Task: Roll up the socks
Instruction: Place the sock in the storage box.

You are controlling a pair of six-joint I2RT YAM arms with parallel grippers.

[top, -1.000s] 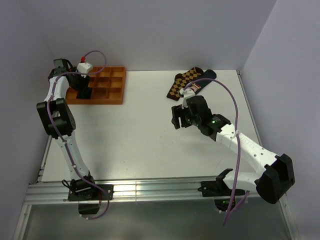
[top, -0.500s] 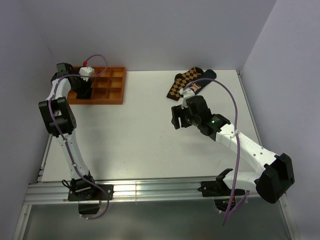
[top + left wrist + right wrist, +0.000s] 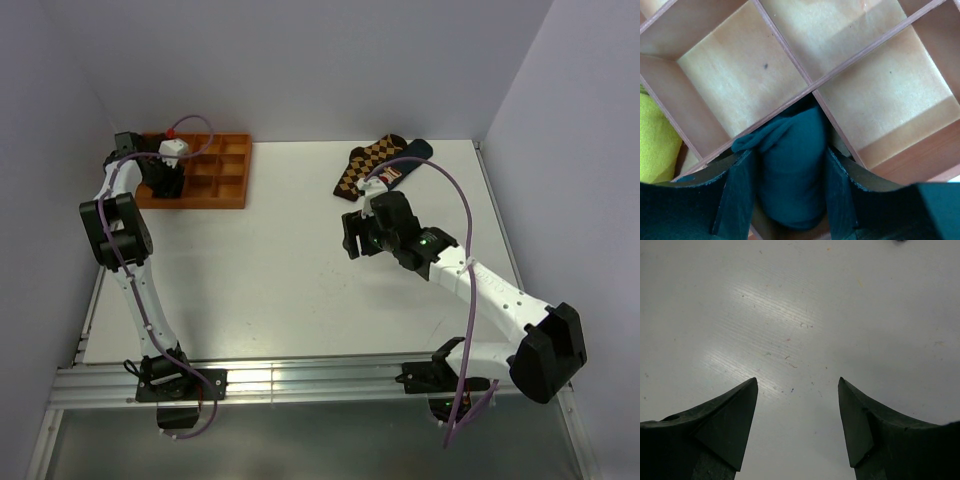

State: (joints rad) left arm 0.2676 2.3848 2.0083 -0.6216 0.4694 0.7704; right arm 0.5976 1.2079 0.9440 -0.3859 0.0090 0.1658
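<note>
Your left fingers [image 3: 737, 195] clasp the rolled sock [image 3: 790, 175] inside a tray [image 3: 740, 75] cell for stowing; right fingers [image 3: 725, 425] hang wide above the surface [image 3: 800, 300].

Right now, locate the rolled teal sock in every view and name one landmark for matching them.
Top external: hidden under the left gripper at the wooden tray's left end.
Left wrist: the rolled sock is bottom centre, held in that gripper, tray dividers behind it.
Right wrist: not in it; only table under the open right gripper.
Shared landmark: the tray, in the top and left wrist views.
</note>
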